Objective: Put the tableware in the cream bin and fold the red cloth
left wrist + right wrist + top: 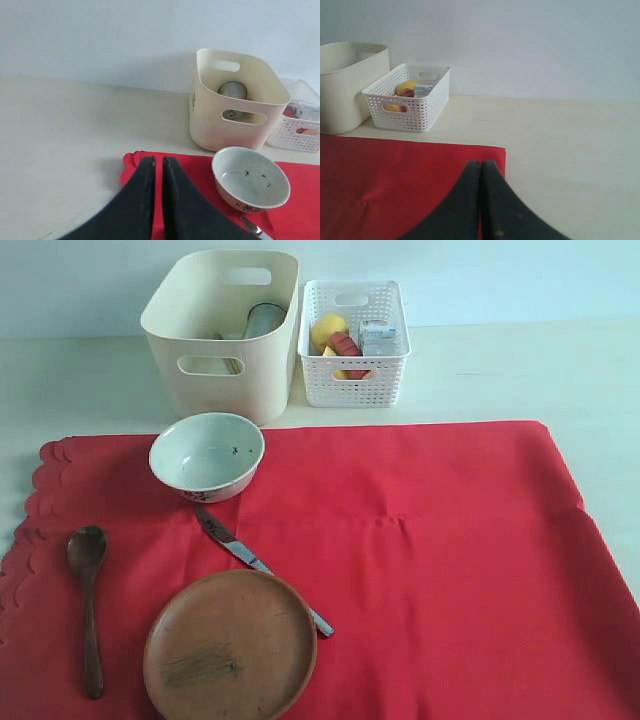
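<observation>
While my two grippers hang over the red cloth [430,560], my right gripper [481,162] is pressed fully closed and empty. My left gripper [157,159] is nearly closed, with only a slit between its fingers, gripping nothing. The pale bowl [207,455], metal knife [262,567], dark wooden spoon [88,605] and round brown plate [230,645] lie on the cloth. The steel cup [263,320] sits inside the cream bin [255,380], just beside the white lattice basket [355,380].

Bright, even, diffuse light in all views. Shadows soft, faint. Red cloth [430,560] oversaturated, creases barely readable. Mild sheen inside bowl [207,453]. Left gripper [157,161], right gripper [480,164] close to lens, edges blurred. Exterior view slightly soft.
</observation>
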